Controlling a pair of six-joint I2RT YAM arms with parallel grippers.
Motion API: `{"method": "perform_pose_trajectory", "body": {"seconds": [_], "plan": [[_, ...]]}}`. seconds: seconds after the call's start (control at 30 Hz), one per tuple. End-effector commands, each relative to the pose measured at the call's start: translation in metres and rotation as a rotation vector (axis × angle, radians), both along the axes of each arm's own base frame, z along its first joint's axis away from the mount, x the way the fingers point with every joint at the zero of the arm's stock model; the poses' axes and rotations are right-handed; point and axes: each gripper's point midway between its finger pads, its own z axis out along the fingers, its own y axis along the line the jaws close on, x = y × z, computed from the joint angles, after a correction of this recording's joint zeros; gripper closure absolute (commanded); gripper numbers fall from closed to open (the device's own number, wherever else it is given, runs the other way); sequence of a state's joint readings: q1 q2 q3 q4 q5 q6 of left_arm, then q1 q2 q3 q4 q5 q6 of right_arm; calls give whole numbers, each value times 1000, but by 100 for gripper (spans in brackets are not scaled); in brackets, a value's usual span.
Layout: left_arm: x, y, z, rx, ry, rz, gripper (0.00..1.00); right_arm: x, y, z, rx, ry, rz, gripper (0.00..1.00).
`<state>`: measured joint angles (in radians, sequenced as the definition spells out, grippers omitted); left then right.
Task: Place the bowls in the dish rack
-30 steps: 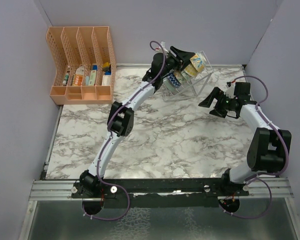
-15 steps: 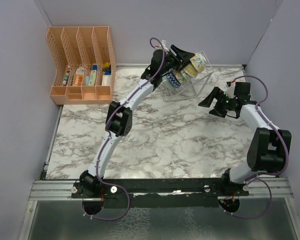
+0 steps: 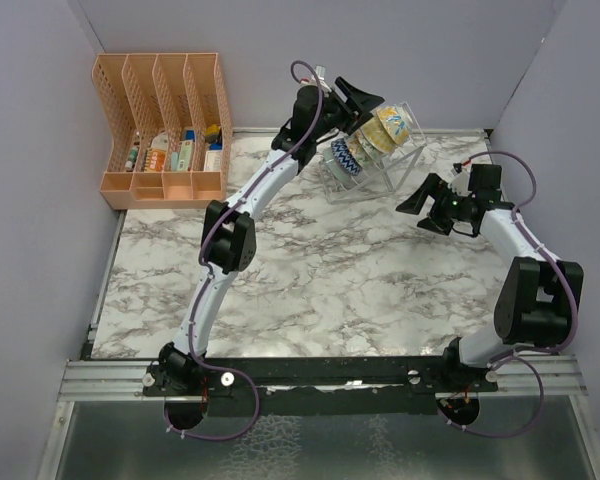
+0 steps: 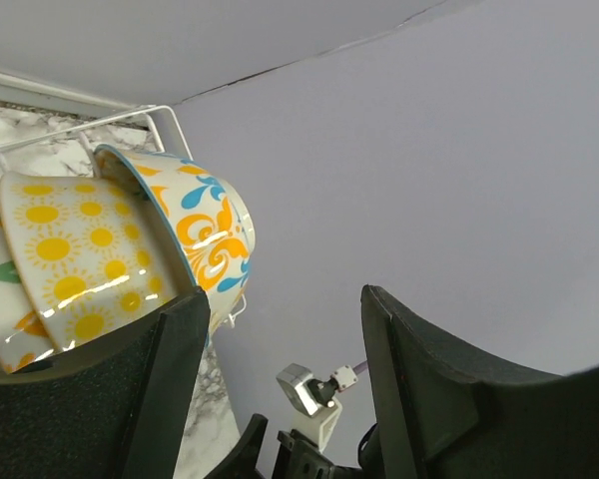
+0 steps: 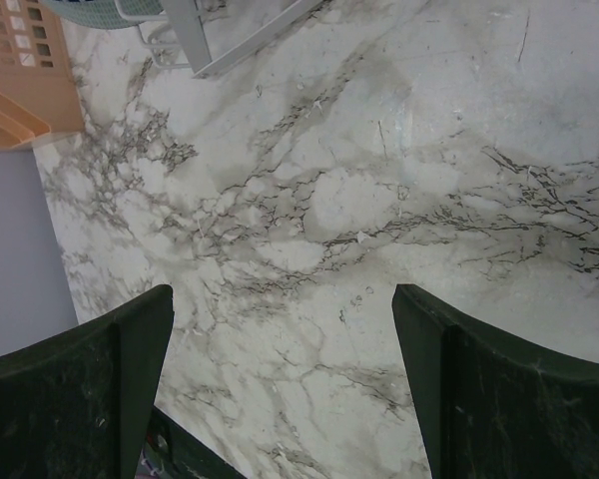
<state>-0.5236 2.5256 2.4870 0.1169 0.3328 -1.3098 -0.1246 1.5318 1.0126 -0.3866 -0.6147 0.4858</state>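
Marble tabletop [image 3: 310, 270]. Bowls [image 3: 368, 142] stand on edge in the wire rack [image 3: 385, 180] at the back. My left gripper [image 3: 360, 100] and right gripper [image 3: 415, 215] are spread, empty. Glazed ceramic looks slick, breakable; I'd pinch a rim.

The setting is a robotics test cell rather than a lived-in room: plain lilac-grey walls [image 3: 30, 200] box in a marble-patterned bench [image 3: 310, 280] on three sides. Two white-and-black arms, the left arm [image 3: 212, 290] and the right arm [image 3: 528, 290], are bolted to a metal rail [image 3: 100, 380] along its near edge, with purple cables [image 3: 220, 430] looping at their bases. The only household things look like staged props: an orange slotted file organizer [image 3: 160, 130] in the far left corner and a clear dish rack [image 3: 385, 180] holding patterned bowls [image 3: 393, 124] near the back wall.
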Motion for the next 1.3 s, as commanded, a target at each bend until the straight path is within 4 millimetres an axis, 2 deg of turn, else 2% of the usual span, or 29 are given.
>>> {"method": "perform_pose_trajectory", "body": {"seconds": [0.0,0.2,0.3,0.4,0.53,0.67,0.73,1.27], "plan": [[-16,12,23,62,-39,-9,35,0,1,14,11,-58,4,10],[-17,18,13,144,-34,11,34,0,1,15,13,-59,6,10],[-14,17,5,174,-25,8,25,0,1,15,12,-61,6,10],[-13,17,-7,200,-6,9,24,-1,1,15,11,-59,5,10],[-10,19,-8,222,-22,29,21,-2,1,13,10,-55,5,10],[-9,13,-9,216,-27,19,12,0,1,13,11,-56,6,10],[-10,11,-12,225,-24,15,2,1,1,13,11,-56,7,10],[-8,14,-35,325,-23,39,1,2,0,10,9,-50,5,10]]}}
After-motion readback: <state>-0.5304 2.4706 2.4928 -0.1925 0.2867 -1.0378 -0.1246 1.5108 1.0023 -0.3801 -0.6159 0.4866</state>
